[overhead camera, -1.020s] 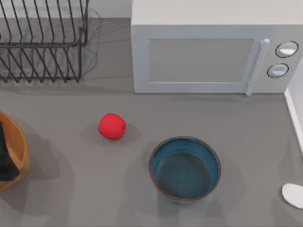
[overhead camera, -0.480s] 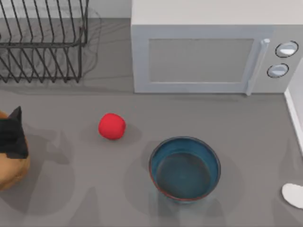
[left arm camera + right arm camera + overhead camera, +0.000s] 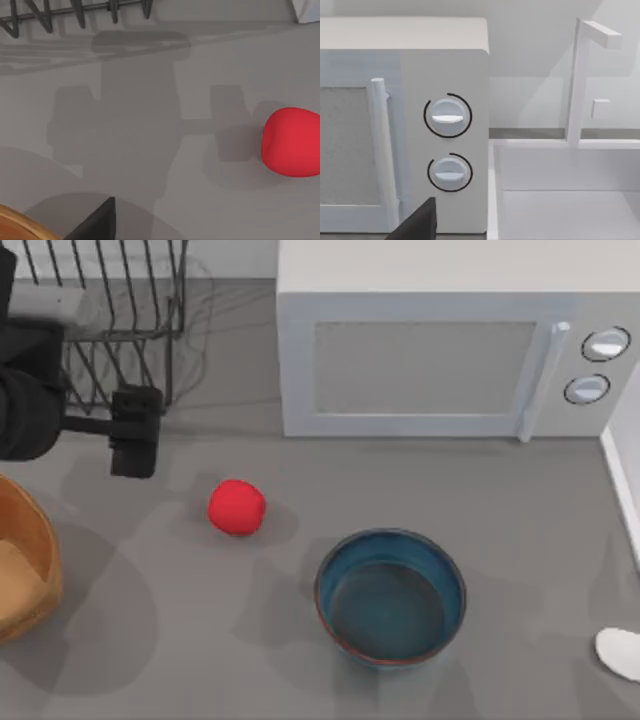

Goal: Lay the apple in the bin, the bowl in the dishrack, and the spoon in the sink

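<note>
Left claw [image 3: 133, 432]: above the surface in front of the dishrack [image 3: 95, 325], finger spacing unclear. Apple [image 3: 237, 507]: on the surface, right of the bin [image 3: 30, 570]. Bowl [image 3: 391, 596]: upright, centre. Spoon [image 3: 620, 652]: right edge.

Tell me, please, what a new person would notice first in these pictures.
Probably the small bright-red apple, alone on the grey table left of centre, with the black left tool hovering just beyond it near the black wire dishrack. Next, the deep teal-blue bowl toward the front, and the large white microwave behind it.
</note>
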